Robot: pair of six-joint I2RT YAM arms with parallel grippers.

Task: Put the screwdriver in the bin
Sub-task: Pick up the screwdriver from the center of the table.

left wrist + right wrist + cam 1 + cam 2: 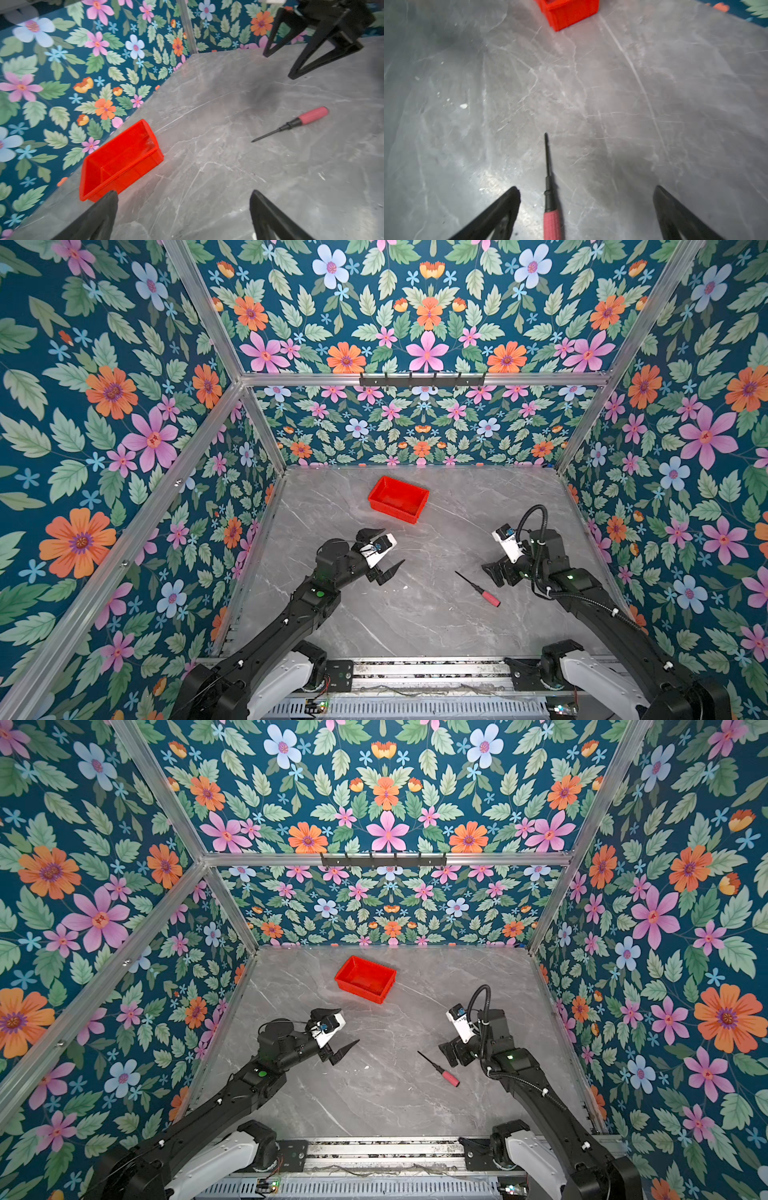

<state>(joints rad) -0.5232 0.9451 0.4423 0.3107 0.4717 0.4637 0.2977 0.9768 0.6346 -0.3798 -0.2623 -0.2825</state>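
Screwdriver (478, 589) lies on the table (415, 614), well apart from the bin (395, 512).

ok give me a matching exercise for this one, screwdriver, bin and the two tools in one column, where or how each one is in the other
Column A
1. screwdriver
2. bin
3. left tool
4. right tool

Column B
a. open, the one nearer the bin
b. lying flat on the table, not held
c. empty, toward the back of the table
d. open, close to the screwdriver, not gripping it

Pairs: 1-b, 2-c, 3-a, 4-d
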